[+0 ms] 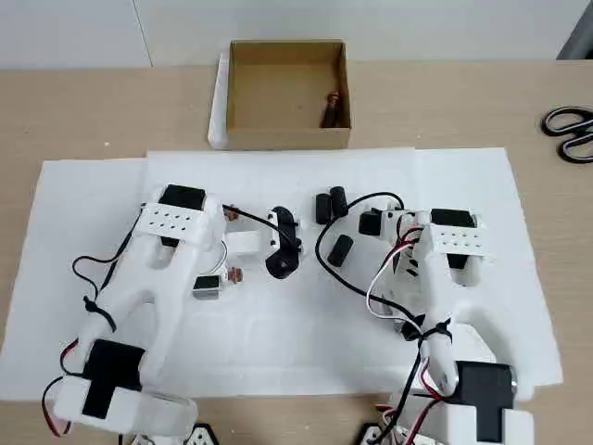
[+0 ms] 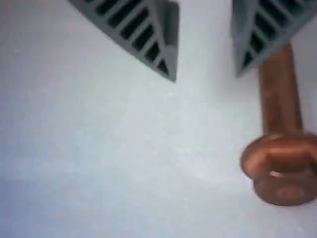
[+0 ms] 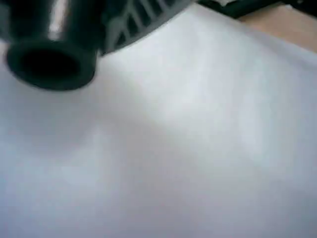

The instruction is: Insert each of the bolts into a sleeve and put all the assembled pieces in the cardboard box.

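My left gripper [image 2: 205, 74] hangs open just above the white sheet. A copper bolt [image 2: 277, 148] lies flat with the shaft end tucked under its right grey finger. In the high view this bolt [image 1: 233, 275] lies by the left arm's tip, and a second bolt [image 1: 230, 213] lies farther back. My right gripper [image 3: 94, 34] is shut on a black sleeve [image 3: 49, 54] whose open bore faces the camera. Loose black sleeves [image 1: 330, 204] [image 1: 342, 248] lie mid-sheet. The cardboard box [image 1: 243, 93] holds one assembled piece [image 1: 332, 107].
A white foam sheet [image 1: 278, 343] covers the working area on the wooden table. Scissors [image 1: 567, 130] lie at the far right edge. Black cables [image 1: 324, 250] loop across the sheet between the two arms.
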Controlling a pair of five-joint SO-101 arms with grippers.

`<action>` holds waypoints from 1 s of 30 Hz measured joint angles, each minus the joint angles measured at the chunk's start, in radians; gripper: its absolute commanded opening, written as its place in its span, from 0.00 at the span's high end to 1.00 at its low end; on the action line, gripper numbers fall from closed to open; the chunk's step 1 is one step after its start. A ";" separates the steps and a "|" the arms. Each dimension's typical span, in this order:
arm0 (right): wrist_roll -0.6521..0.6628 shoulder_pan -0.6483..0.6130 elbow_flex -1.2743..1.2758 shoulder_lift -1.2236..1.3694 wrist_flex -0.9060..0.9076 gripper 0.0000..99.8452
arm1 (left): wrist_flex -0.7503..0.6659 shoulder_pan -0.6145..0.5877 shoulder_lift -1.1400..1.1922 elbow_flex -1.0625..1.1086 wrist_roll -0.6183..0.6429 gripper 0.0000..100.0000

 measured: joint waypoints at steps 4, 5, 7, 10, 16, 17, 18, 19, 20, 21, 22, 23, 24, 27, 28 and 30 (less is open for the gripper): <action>0.000 0.000 0.000 0.000 -0.002 0.99 | -0.063 0.000 0.035 0.000 0.000 0.92; 0.000 0.000 0.000 0.000 -0.002 0.99 | -0.074 0.000 0.051 0.000 0.000 0.92; 0.000 0.000 0.000 0.000 -0.002 0.99 | -0.091 0.000 0.074 -0.005 0.000 0.92; 0.000 0.000 0.000 0.000 -0.002 0.99 | -0.114 -0.003 0.132 -0.012 -0.002 0.92; 0.000 -0.002 0.000 0.000 -0.002 0.99 | -0.109 0.012 0.164 -0.023 -0.002 0.97; 0.000 -0.002 0.000 0.000 -0.002 0.99 | -0.106 0.017 0.164 -0.021 -0.002 0.98; 0.000 -0.002 0.000 0.000 -0.002 0.99 | -0.104 0.020 0.164 -0.021 -0.002 0.98; 0.000 -0.002 0.000 0.000 -0.002 0.99 | -0.104 0.023 0.164 -0.021 -0.002 0.98; 0.000 -0.002 0.000 0.000 -0.002 0.99 | -0.104 0.023 0.164 -0.021 -0.002 0.98; 0.000 -0.002 0.000 0.000 -0.002 0.99 | -0.104 0.023 0.164 -0.021 -0.002 0.98; 0.000 -0.002 0.000 0.000 -0.002 0.99 | -0.104 0.023 0.164 -0.021 -0.002 0.99; 0.000 -0.002 0.000 0.000 -0.002 0.99 | -0.103 0.023 0.164 -0.021 -0.002 0.99; 0.000 -0.002 0.000 0.000 -0.002 0.99 | -0.103 0.023 0.164 -0.021 -0.002 0.99; 0.000 -0.002 0.000 0.000 -0.002 0.99 | -0.103 0.023 0.164 -0.021 -0.002 0.99; 0.000 -0.002 0.000 0.000 -0.002 0.99 | -0.103 0.023 0.164 -0.021 -0.002 0.99; 0.000 -0.002 0.000 0.000 -0.002 0.99 | -0.103 0.023 0.164 -0.021 -0.002 0.99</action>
